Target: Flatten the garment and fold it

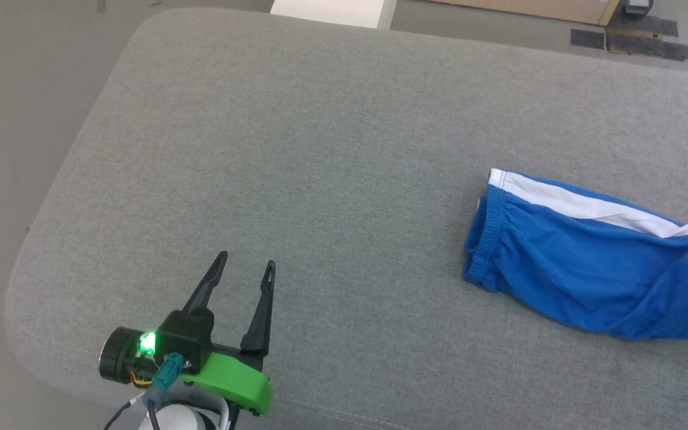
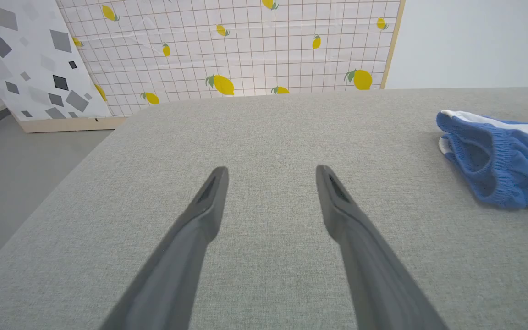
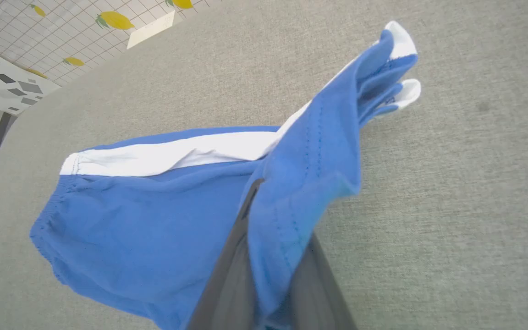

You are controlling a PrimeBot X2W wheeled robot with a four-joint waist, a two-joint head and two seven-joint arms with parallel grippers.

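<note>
Head view: bright blue shorts (image 1: 589, 280) with a white stripe and a gathered waistband lie folded in half on the right side of the grey table (image 1: 320, 149). The left hand (image 1: 246, 261) hovers over the table's near left corner, fingers spread wide and empty.

Left wrist view: the waistband gapes toward the camera, and a lemon-print board (image 2: 227, 46) stands beyond the table's far edge.

Right wrist view: the right hand (image 3: 271, 220), closed, pinches a fold of the shorts raised above the table, with white trim at its tip.
</note>
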